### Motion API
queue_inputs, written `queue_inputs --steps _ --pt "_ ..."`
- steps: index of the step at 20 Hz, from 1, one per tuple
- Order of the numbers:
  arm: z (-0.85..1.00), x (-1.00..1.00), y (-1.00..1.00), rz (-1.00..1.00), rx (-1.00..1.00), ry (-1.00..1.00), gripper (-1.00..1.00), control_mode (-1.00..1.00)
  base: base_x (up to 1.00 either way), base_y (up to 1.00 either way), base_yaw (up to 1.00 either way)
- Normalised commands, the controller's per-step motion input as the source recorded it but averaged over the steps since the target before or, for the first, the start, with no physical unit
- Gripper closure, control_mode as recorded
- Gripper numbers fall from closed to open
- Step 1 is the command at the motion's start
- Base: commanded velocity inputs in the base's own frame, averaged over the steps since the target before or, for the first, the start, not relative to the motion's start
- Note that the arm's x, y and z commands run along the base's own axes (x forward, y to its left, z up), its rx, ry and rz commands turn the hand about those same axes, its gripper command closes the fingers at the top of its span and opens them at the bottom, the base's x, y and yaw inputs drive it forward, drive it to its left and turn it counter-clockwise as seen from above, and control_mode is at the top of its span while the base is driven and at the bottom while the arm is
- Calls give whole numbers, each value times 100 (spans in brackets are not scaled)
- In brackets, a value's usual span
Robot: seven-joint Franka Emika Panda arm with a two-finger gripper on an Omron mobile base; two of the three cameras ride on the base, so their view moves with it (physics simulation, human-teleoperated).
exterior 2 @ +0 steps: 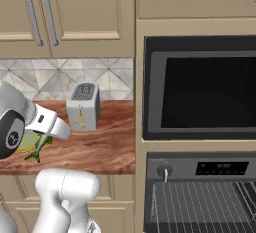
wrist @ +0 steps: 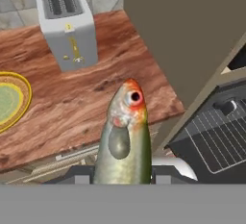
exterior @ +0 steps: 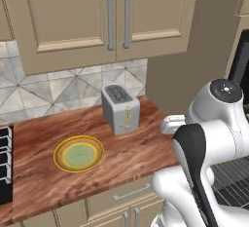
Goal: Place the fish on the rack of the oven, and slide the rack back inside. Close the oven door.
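I see my gripper (wrist: 122,172) clamped on the fish (wrist: 124,136) above the counter (wrist: 57,103), toaster (wrist: 67,23) ahead; the right base view shows the rack (exterior 2: 200,202) pulled out.

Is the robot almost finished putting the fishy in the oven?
Not yet. Done: the fish is off the plate, which sits bare on the counter. In hand: the gripper is shut on the fish, holding it above the counter near the toaster. Left: lay it on the pulled-out rack, slide the rack in, and close the oven door.
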Motion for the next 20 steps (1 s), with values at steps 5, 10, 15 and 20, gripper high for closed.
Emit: queue_inputs --steps 5,10,15,20 --pt "0 0 0 0 0 0 100 100 0 0 -60" --pt "0 0 0 0 0 0 100 100 -11 0 -56" --pt "0 0 0 0 0 0 100 100 -21 0 -57" --pt "0 0 0 0 0 0 100 100 -5 0 -64"
